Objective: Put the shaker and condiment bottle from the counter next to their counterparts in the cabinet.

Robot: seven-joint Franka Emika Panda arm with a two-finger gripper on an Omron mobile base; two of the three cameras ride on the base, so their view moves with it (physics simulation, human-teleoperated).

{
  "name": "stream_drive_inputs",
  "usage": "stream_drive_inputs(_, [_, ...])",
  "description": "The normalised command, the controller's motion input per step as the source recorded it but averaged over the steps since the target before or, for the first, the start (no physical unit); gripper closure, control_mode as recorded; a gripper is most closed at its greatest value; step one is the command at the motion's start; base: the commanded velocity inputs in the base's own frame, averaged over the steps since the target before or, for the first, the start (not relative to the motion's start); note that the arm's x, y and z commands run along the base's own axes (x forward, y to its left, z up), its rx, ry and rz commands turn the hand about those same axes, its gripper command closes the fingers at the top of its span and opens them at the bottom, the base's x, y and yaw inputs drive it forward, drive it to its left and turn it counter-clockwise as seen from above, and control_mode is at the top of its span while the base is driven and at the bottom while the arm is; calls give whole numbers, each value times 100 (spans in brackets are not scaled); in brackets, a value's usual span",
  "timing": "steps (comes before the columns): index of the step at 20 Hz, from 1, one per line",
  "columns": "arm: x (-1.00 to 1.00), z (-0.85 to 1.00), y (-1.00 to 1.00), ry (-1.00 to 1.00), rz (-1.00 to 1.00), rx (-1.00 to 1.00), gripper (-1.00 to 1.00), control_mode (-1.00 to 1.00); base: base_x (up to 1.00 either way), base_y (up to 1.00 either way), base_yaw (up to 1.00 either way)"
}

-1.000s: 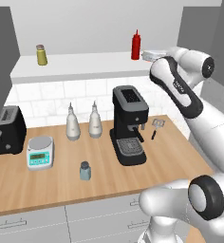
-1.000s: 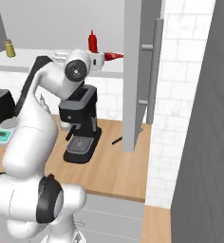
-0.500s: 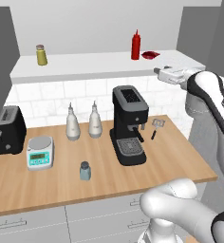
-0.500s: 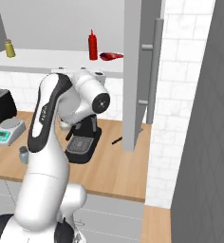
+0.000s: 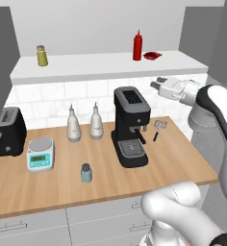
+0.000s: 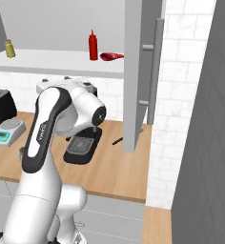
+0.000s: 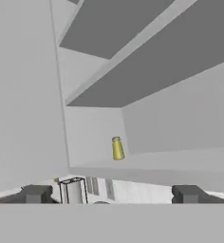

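Since a second ago your gripper (image 5: 157, 85) has backed off the shelf: it was up by the condiment bottle (image 5: 137, 45) and now it hangs lower, below the cabinet's (image 5: 106, 67) front edge and to the right of the coffee machine (image 5: 130, 126), pointing left. The bottle itself hasn't budged between those pictures. Jaws look spread wide with nothing in them; in the hand view the two fingertips (image 7: 37, 193) sit far apart at the bottom, and what you see between them is a bit of the coffee machine top and, farther off, the olive-yellow shaker (image 7: 117, 148).

Quick count, working outward. On the shelf: one red condiment bottle, standing upright, just left of another lying on its side, and one olive-yellow shaker (image 5: 41, 55) way over at the left end, well apart from those two. So the bottle is already next to its match.

On the counter (image 5: 48, 185): one pale blue-grey shaker (image 5: 86, 173), upright, out toward the front edge, between the scale (image 5: 40, 154) and the coffee machine but in front of both. Two white pear-shaped bottles (image 5: 73, 125) stand side by side behind it near the wall. One black toaster (image 5: 6, 132) sits at the far left. One small dark-handled tool (image 5: 157, 129) lies right of the coffee machine; too small to tell what it is.

From the right base view the arm's elbow covers most of the coffee machine.
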Motion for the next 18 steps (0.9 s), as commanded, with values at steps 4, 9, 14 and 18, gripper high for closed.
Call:
stream_drive_inputs(4, [-48, -58, 54, 0, 25, -25, -100, -100, 0, 0, 0])
stream_drive_inputs(9, [-52, -65, 45, 0, 41, -20, -100, -100, 0, 0, 0])
stream_drive_inputs(14, [-45, -62, 51, 0, 47, -7, -100, -100, 0, 0, 0])
stream_drive_inputs(18, [-9, -55, 71, 0, 42, 1, -100, -100, 0, 0, 0])
